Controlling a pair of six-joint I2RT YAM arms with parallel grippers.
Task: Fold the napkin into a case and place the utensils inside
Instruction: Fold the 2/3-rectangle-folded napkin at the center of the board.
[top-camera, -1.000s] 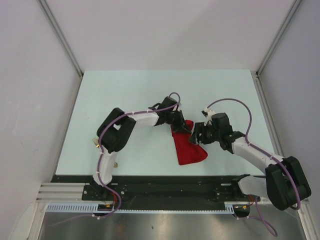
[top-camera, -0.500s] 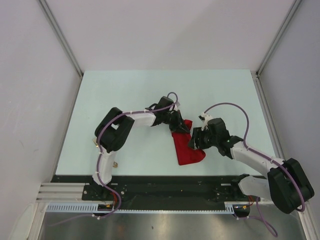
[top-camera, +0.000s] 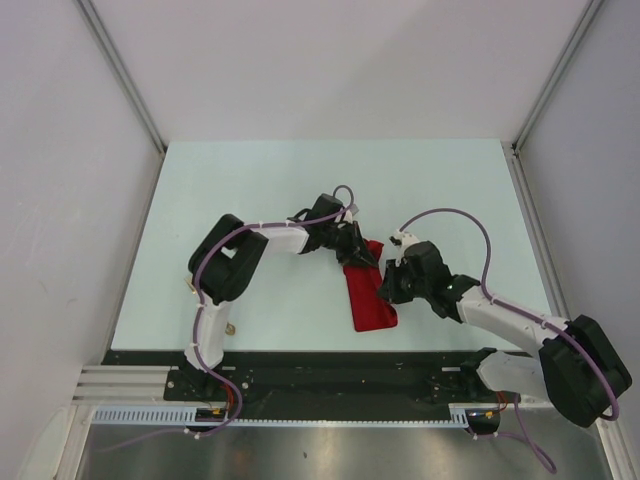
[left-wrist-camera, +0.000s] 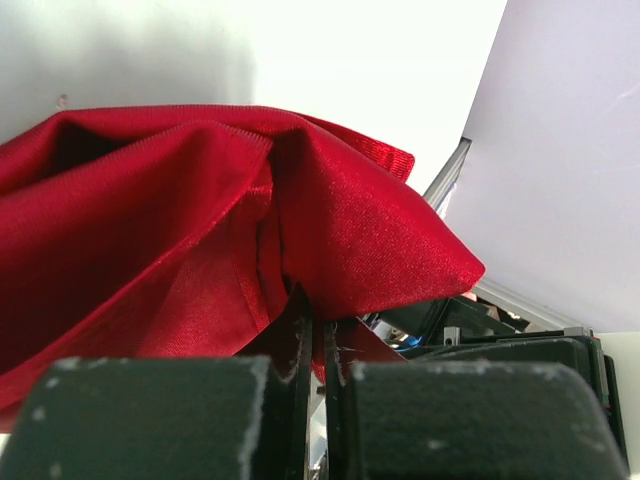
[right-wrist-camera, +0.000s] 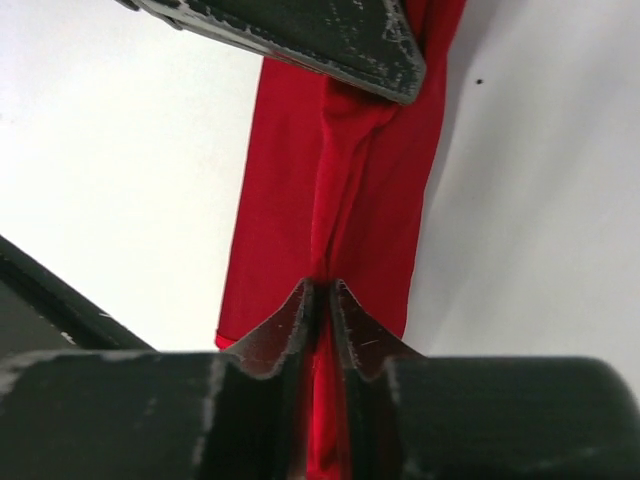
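**Both my grippers nipped onto the red napkin**

At my left gripper (left-wrist-camera: 312, 322) the two fingers are pressed together with only a sliver between them. A fold of the napkin (left-wrist-camera: 200, 220) is caught there, and the cloth billows up just beyond the tips. My right gripper (right-wrist-camera: 322, 296) is closed the same way on a raised ridge of the napkin (right-wrist-camera: 350, 180), which runs straight away from it as a taut fold held up above the rest of the cloth. At the far end of that fold sits a finger of my left gripper.

From above, the left gripper (top-camera: 352, 252) holds the napkin's (top-camera: 368, 300) far end and the right gripper (top-camera: 386, 284) its right edge. Well off beside my left arm's lower link, small gold-coloured utensils (top-camera: 189, 287) peek out, too small to tell apart.
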